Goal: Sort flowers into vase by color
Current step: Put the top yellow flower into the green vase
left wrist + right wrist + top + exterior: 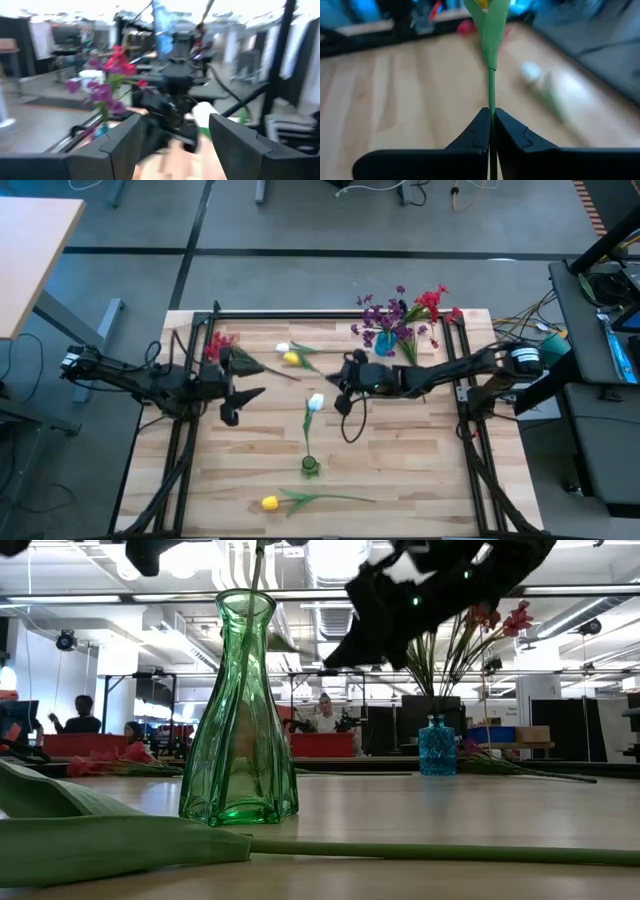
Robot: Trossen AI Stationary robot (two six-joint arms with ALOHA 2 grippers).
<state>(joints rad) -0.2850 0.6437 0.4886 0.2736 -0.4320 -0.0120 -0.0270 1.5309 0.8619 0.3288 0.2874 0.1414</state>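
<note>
My right gripper (342, 372) (491, 120) reaches in from the right and is shut on a yellow flower (291, 358). The flower's green stem and leaf (492, 30) stick out ahead of the fingers. A white flower (316, 402) stands with its stem in the green vase (310, 466) (240, 710). Another yellow flower (270, 502) lies on the table near the front edge. A red flower (218, 345) lies at the far left. My left gripper (232, 405) (175, 145) hangs open over the table's left half, holding nothing. My right gripper pinches the yellow flower's thin green stem (491, 102) between its two fingertips, below the leaf. The fingers come from the table's right side, slanting a little downward, and the stem runs on in line with them. The flower looks lifted off the table.
A blue vase (385, 340) (437, 745) holding purple and red flowers stands at the far right. In the low view, a long leaf and stem (100, 835) lie in the foreground on the table. People sit in the room beyond the table.
</note>
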